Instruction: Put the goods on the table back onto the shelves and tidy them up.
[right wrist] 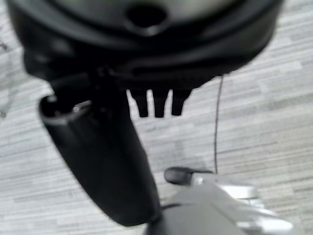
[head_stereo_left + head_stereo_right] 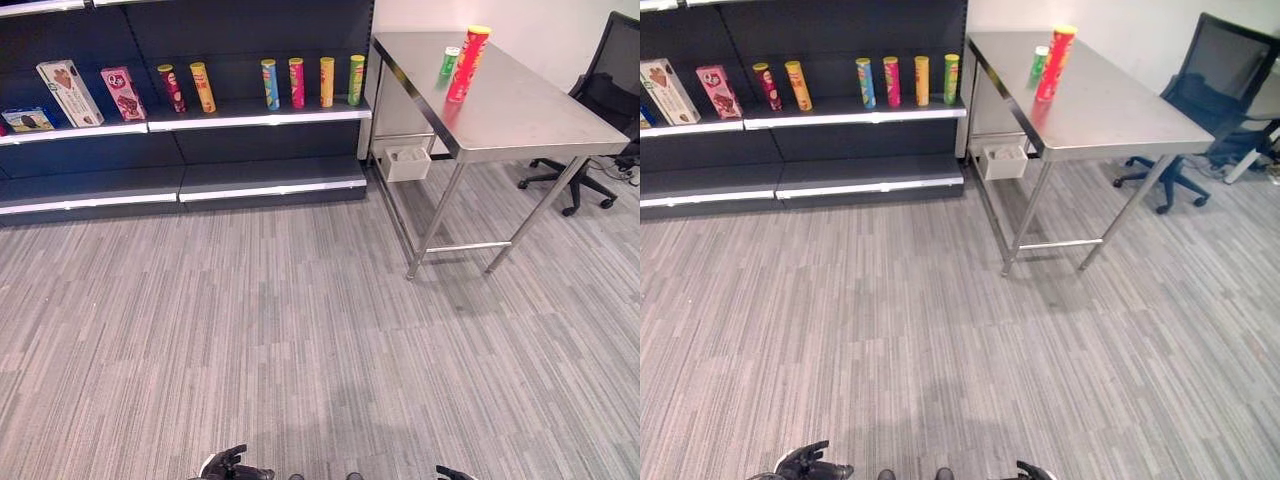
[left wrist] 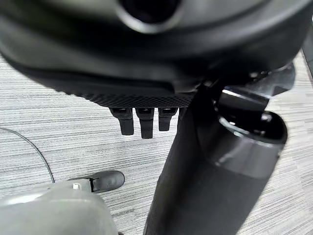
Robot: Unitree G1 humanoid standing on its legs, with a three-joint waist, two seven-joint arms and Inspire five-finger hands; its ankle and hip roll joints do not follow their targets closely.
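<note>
A tall red cylindrical can with a yellow lid stands upright on the smooth steel table, a short green can just beside it, both far ahead of the fingers. Left hand and right hand hang low, fingers relaxed and straight, empty. Beside the table, dark shelves carry upright cans and boxes; an office chair stands behind.

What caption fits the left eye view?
Red can and green can wait on the table; shelf cans stand left.
</note>
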